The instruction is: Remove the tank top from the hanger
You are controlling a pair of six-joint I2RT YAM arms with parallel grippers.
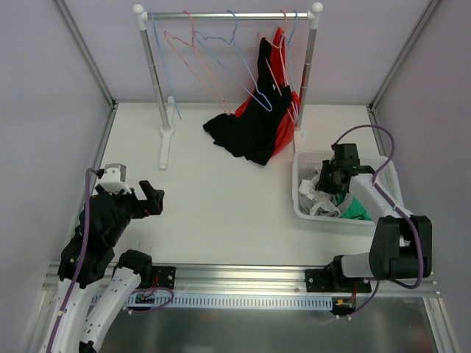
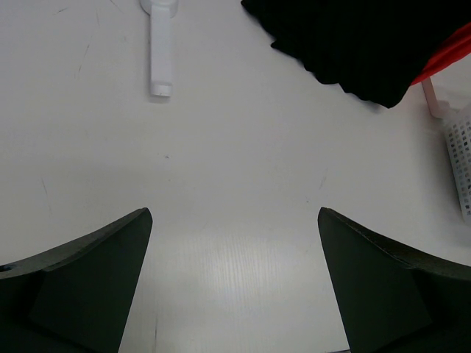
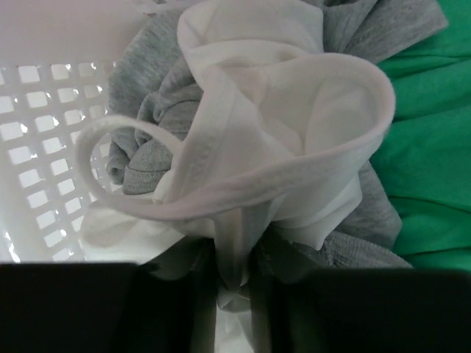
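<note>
A black tank top (image 1: 246,129) and a red one (image 1: 283,136) hang from wire hangers (image 1: 263,92) at the right end of the rack rail (image 1: 228,15), their hems resting on the table. My right gripper (image 1: 329,180) is down in the white basket (image 1: 300,184). In the right wrist view it (image 3: 234,294) is shut on a fold of a white tank top (image 3: 287,132) lying on grey and green clothes. My left gripper (image 1: 151,197) is open and empty above the bare table at the left; the left wrist view (image 2: 234,243) shows only table between its fingers.
Several empty blue and pink wire hangers (image 1: 199,51) hang on the rail. The rack's left foot (image 2: 160,51) stands ahead of my left gripper. The black top (image 2: 368,44), a red edge (image 2: 449,59) and the basket's corner (image 2: 460,162) show at far right in the left wrist view.
</note>
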